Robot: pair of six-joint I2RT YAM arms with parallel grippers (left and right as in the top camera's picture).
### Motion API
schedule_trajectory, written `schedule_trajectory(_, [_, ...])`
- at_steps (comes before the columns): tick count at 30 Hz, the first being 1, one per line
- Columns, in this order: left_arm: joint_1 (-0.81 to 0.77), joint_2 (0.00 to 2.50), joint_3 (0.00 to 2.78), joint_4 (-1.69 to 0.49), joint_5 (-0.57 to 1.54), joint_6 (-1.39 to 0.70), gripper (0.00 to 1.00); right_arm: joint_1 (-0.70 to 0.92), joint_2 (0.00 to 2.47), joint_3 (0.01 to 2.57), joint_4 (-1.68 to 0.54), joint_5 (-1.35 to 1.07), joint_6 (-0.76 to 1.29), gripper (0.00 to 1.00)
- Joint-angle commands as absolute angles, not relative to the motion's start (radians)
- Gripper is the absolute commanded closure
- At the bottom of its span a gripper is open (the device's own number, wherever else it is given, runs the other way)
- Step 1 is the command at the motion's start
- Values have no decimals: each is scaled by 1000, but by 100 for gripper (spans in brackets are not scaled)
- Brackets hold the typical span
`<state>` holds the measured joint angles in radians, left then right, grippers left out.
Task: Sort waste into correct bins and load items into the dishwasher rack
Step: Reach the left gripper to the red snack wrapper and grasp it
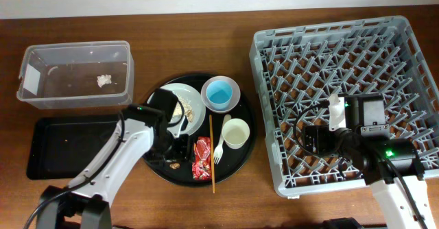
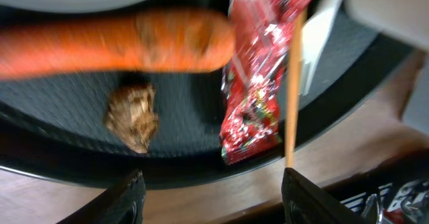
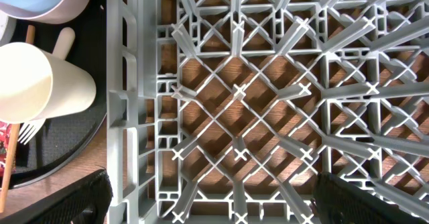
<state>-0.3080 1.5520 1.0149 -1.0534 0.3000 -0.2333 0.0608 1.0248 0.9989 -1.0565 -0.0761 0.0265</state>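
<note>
In the left wrist view an orange carrot [image 2: 120, 46] lies across the round black tray [image 2: 188, 150], with a small brown lump [image 2: 133, 115] below it. A red snack wrapper [image 2: 258, 83] and a thin wooden chopstick [image 2: 293, 83] lie to its right. My left gripper [image 2: 211, 200] hovers open just above these, empty. From overhead, my left gripper [image 1: 175, 147] is over the tray beside the plate [image 1: 188, 99] with its beige scraps. The right gripper [image 3: 211, 200] hangs open and empty above the dishwasher rack [image 1: 343, 99].
A clear tub [image 1: 75, 75] at back left holds a white tissue [image 1: 104, 80]. The shallow black tray [image 1: 68, 143] lies in front of it. On the round tray stand a blue cup [image 1: 221, 94] in a white bowl, a whitish cup [image 1: 235, 133] and a white fork [image 1: 219, 150].
</note>
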Motion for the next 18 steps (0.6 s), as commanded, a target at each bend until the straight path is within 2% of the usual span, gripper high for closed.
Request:
schedule_trajectory(1, [-339,1539,928,-976,311,-300,39,65,1023,1022,-1060,-71,34,1])
schedule_trajectory(7, [-391,1540,907,-873,307,-299,41,65,1023,1022,-1060,-71,34,1])
schedule_trajectory(18, [-402,1577,900,-841,308,-302,41,65,1023,1022,-1060,-71,34,1])
